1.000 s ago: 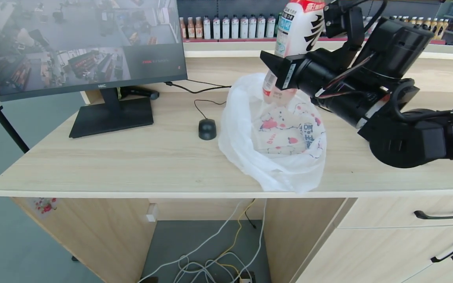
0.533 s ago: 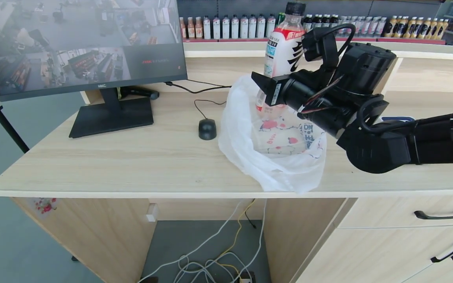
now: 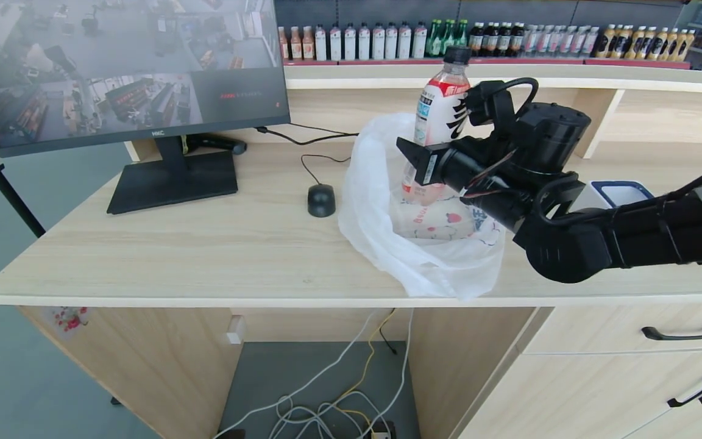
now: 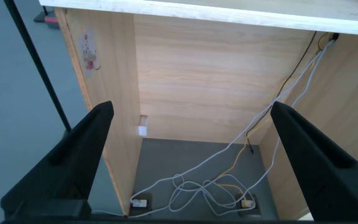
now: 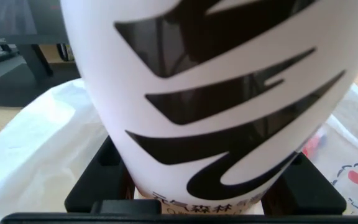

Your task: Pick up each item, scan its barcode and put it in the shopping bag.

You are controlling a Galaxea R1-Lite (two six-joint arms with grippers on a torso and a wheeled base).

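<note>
Right pincer pinches a drink bottle low on its body, cap up and nearly upright, the base dipped into the open mouth of the white shopping bag that slumps on the wooden surface. A printed packet lies inside the bag beneath the bottle; whether the base touches it cannot be told. Left pincer, spread wide and carrying nothing, hangs in front of the surface's edge, facing the open bay of the cabinet and the loose cables on the floor.

The step in hand looks to be the drop into the bag. Done well, it would mean lowering the bottle straight down through the middle of the opening and letting go only once the weight rests on something. The film is thin and slack, so a finger brushing the raised far rim could drag the whole bag across the surface toward the mouse. A tall bottle set upright on a soft packet is likely to tip, so leaning it over to lie on the packet before spreading the fingers seems the safer finish, followed by a straight lift clear of the plastic.
</note>
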